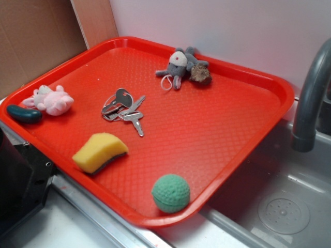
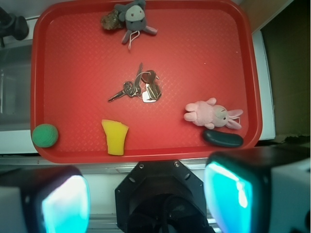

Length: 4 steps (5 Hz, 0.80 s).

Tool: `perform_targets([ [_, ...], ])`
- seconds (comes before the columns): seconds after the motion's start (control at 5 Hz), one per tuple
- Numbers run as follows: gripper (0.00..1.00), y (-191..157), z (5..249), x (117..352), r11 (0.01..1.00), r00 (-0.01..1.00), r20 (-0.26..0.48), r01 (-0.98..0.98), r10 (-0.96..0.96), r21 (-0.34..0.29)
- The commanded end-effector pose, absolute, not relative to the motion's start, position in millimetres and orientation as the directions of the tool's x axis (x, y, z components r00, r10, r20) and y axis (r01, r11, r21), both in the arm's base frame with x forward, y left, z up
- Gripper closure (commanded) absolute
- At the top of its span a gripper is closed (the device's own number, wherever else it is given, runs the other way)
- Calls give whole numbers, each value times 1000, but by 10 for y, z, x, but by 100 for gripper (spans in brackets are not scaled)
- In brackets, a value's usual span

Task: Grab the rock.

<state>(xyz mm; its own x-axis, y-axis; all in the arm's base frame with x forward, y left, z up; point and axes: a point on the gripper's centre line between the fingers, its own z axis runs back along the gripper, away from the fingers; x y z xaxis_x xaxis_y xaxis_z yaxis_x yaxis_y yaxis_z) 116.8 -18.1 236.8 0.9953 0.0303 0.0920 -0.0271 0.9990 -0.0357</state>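
Your tool (image 2: 146, 196) hangs spread outside the red tray's (image 2: 146, 154) near edge, well apart from the rock (image 2: 110, 20), which is apparently touching the plush mouse (image 2: 134, 17) by the far edge.

So there's a red plastic tray (image 1: 258, 134) with a textured bottom, sitting partly over a metal sink (image 1: 289, 206). At the top of the exterior frame, the rock (image 1: 200, 74) is touching a grey plush mouse (image 1: 178, 64). A bunch of keys (image 1: 124, 109) lies mid-tray. At the left, a pink plush bunny (image 1: 51, 99) sits just beside a dark oblong thing (image 1: 24, 114). A yellow sponge (image 1: 99, 152) is lower left, and a green knitted ball (image 1: 170, 193) sits at the bottom rim.
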Motion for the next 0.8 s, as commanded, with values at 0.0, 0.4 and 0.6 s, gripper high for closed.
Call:
perform_targets([
  [0.0, 0, -181, 2368, 1168, 999, 995, 92, -27, 30, -36],
  [0.4, 0, -376, 1802, 1960, 964, 932, 246, -260, 265, -52],
  [0.6, 0, -400, 1735, 2118, 972, 929, 289, -231, 232, -38],
])
